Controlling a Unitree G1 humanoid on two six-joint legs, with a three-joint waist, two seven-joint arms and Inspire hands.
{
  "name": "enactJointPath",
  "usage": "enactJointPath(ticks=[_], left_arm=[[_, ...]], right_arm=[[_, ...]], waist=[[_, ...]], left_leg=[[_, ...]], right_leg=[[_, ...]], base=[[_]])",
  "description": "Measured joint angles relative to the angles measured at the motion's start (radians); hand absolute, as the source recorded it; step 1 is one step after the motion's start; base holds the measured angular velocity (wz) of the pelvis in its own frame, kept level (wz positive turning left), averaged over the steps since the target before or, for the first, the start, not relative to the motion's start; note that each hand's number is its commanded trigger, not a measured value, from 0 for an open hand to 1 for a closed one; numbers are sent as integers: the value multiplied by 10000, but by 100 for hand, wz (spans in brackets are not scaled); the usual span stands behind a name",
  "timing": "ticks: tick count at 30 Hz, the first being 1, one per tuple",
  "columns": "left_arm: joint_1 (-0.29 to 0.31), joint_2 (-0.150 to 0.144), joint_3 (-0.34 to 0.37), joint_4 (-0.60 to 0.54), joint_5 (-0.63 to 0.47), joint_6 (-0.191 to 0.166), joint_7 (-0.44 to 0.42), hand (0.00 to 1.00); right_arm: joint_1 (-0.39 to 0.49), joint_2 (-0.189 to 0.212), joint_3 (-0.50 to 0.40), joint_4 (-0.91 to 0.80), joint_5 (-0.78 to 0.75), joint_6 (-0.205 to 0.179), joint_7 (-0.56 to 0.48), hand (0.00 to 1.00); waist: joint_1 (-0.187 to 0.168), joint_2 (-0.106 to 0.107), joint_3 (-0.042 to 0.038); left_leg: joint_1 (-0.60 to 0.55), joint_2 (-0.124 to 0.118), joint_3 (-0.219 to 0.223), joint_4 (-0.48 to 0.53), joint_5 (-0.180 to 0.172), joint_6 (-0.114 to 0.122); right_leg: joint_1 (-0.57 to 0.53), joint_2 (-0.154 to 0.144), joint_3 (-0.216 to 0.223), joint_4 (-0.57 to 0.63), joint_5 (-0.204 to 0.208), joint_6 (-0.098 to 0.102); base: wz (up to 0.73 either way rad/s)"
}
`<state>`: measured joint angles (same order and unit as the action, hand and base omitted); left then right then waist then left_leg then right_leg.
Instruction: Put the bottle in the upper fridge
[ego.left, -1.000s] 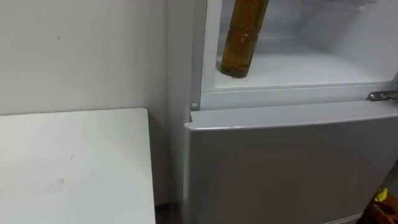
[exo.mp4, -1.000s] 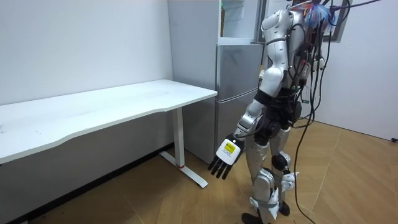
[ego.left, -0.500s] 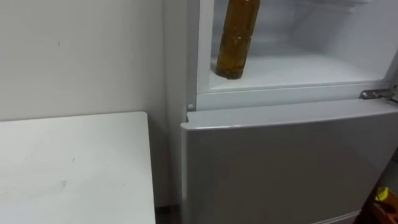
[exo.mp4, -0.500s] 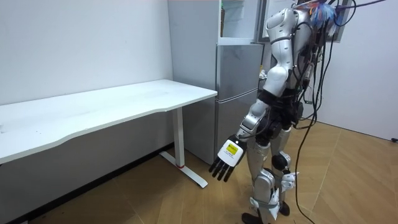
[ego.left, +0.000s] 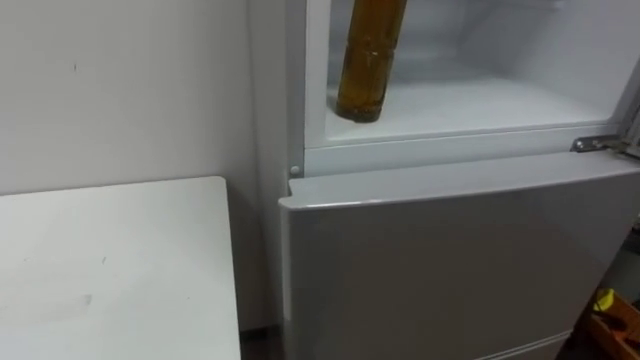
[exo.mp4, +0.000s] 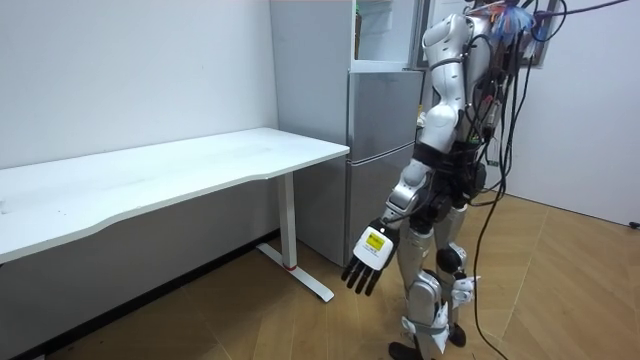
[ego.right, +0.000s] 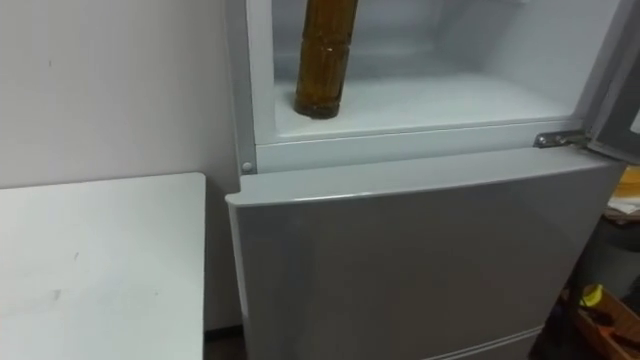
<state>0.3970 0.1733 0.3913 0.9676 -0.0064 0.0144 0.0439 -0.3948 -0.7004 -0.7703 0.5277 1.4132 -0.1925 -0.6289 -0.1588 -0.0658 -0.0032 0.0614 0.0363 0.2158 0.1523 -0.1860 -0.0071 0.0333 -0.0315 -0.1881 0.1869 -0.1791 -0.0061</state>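
Tall amber-brown bottle (ego.left: 369, 60) standing front-left in open upper compartment of grey fridge (ego.left: 450, 260), left hand (exo.mp4: 368, 255) hanging low beside fridge, fingers relaxed, well apart from bottle

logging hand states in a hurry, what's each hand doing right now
left hand: open, fingers straight, hanging down, holding nothing
right hand: cannot be told

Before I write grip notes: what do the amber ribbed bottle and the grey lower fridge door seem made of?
The amber ribbed bottle looks like clear plastic holding brown liquid, judging by its moulded ridges and gloss; glass is possible. The grey lower fridge door looks like painted sheet metal, with a soft satin sheen.
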Motion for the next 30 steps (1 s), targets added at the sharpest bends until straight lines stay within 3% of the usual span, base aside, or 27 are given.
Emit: enactJointPath(ticks=[3, 15, 16, 24, 30], left_arm=[[25, 0, 6, -1, 13, 0, -136, 0], [40, 0, 8, 57, -1, -4, -174, 0], [40, 0, 7, 57, -7, -4, -174, 0], [41, -2, 3, 244, -8, -2, -175, 0], [204, -92, 476, 258, -2, -71, -170, 0]], right_arm=[[-75, -132, 138, -39, 4, 43, 546, 0], [-356, -157, 356, -16, 357, 203, 687, 0], [-356, -157, 425, -8, 359, 210, 735, 100], [-355, -154, 466, 318, 600, 463, 859, 100], [-354, -155, 800, 108, 356, 1167, 464, 100]], waist=[[0, -4, -1], [-34, -13, -5], [-49, -11, -5], [-143, 31, 1], [-431, 72, 2]], left_leg=[[12, -2, -3, 6, 0, 0], [30, 8, 18, 13, 3, -6], [30, 9, 26, 14, 3, -6], [46, 7, 44, 14, 4, -7], [48, 28, 57, 9, 20, -30]], right_leg=[[-69, -8, 6, -6, -25, 4], [-143, -5, 89, 164, -39, -14], [-144, -4, 96, 161, -40, -16], [-159, -5, 114, 182, -45, -18], [-176, 12, 188, 310, -73, -63]], base=[[0], [-3], [-3], [0], [-5]])
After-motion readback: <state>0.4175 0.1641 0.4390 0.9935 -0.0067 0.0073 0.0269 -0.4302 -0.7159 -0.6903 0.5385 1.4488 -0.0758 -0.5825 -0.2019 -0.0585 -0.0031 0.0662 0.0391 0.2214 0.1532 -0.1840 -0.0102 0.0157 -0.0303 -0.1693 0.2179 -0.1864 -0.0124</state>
